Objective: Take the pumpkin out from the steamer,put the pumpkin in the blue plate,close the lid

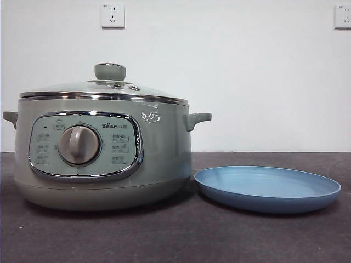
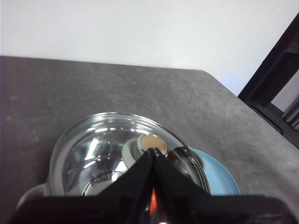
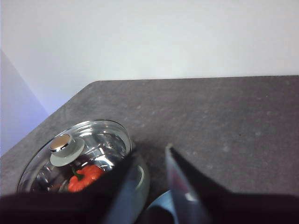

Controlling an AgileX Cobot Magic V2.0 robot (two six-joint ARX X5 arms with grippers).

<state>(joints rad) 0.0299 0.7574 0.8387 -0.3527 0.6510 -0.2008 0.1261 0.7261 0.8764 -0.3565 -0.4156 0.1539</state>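
The steamer (image 1: 159, 153) stands at the left of the table with the glass lid (image 1: 104, 87) shut on it. Through the lid (image 3: 107, 140) in the right wrist view I see the pumpkin (image 3: 84, 176) inside, orange with a green stem. The blue plate (image 1: 269, 189) lies empty just right of the steamer. My left gripper (image 2: 153, 151) hangs above the lid (image 2: 93, 154), shut and holding nothing, its tips in line with the knob (image 2: 150, 143). My right gripper (image 3: 150, 154) hovers open above the gap between steamer and plate (image 3: 161, 200). Neither arm shows in the front view.
The dark grey tabletop (image 1: 175, 235) runs in front of both objects. A white wall with two sockets (image 1: 112, 15) is behind. A black frame (image 2: 275, 74) stands off the table's far corner in the left wrist view.
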